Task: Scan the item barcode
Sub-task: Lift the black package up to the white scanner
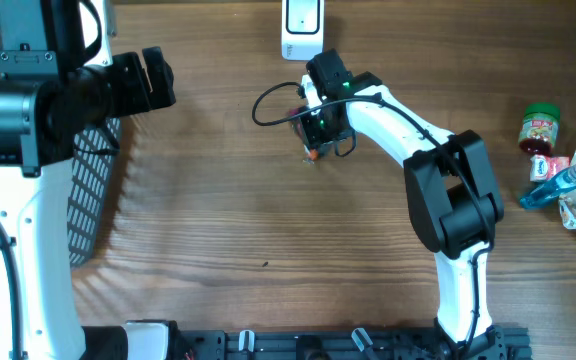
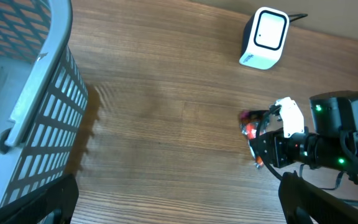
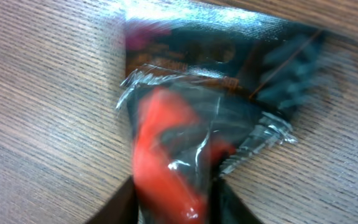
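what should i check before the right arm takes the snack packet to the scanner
1. fingers of the right hand either side of the packet: ok
2. grip closed on it: cannot tell
3. barcode side found: cannot tell, close view is blurred
4. bare table between packet and scanner: ok
5. left hand open, off by the basket: ok

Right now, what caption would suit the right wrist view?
Right gripper straddling a crinkled dark packet with a red patch on the wooden table.
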You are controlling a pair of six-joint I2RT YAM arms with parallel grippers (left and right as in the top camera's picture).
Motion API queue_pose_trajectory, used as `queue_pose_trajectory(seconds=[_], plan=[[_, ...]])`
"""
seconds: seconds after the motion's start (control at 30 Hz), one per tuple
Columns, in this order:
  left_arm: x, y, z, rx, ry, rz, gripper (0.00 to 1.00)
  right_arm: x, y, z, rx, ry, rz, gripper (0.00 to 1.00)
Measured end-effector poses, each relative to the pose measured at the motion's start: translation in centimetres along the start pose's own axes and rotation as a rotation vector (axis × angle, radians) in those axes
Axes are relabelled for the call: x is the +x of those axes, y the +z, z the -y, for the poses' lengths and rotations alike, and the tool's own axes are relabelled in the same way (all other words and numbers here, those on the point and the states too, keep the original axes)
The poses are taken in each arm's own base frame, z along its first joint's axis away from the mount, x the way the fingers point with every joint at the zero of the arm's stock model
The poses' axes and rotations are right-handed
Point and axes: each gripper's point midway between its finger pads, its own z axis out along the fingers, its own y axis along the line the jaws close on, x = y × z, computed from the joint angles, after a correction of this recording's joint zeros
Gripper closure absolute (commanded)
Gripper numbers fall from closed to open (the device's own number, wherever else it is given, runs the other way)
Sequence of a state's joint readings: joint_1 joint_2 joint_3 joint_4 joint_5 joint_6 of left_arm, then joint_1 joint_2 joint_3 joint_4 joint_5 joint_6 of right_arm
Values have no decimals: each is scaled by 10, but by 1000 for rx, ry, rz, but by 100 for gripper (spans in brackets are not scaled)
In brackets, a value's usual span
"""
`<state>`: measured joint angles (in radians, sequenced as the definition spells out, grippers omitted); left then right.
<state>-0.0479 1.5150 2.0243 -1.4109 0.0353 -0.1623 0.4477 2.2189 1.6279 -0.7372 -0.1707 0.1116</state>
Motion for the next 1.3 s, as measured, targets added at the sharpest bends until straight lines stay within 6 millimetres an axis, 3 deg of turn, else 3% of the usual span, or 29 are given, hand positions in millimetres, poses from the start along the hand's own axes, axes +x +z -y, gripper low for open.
queue_pose_trajectory(seconds=[0.13,0.23,0.3,0.37,0.43,0.5,0.53,0.93,1.07,1.17,1.3], plan=[[0,1,0,0,0,-2,0,0,-1,0,-1,0,2,85],[0,1,0,0,0,-2,0,0,-1,0,-1,0,2,94],[0,1,0,0,0,-2,0,0,-1,0,-1,0,2,92],[0,1,0,0,0,-2,0,0,-1,0,-1,0,2,65],[0,1,0,0,0,-2,0,1,-1,0,0,-5,-5,59],[0,1,0,0,0,-2,0,7,0,1,4,1,-28,35],[0,1,0,0,0,-2,0,8,-1,0,1,0,-34,32],[0,1,0,0,0,-2,0,36,-12,11,95,43,-195,23],[0,1,0,0,0,-2,0,26,-14,11,96,32,-173,16],[0,1,0,0,0,-2,0,13,-21,9,94,9,-137,25],[0,1,0,0,0,-2,0,-1,-29,6,91,-12,-97,26]])
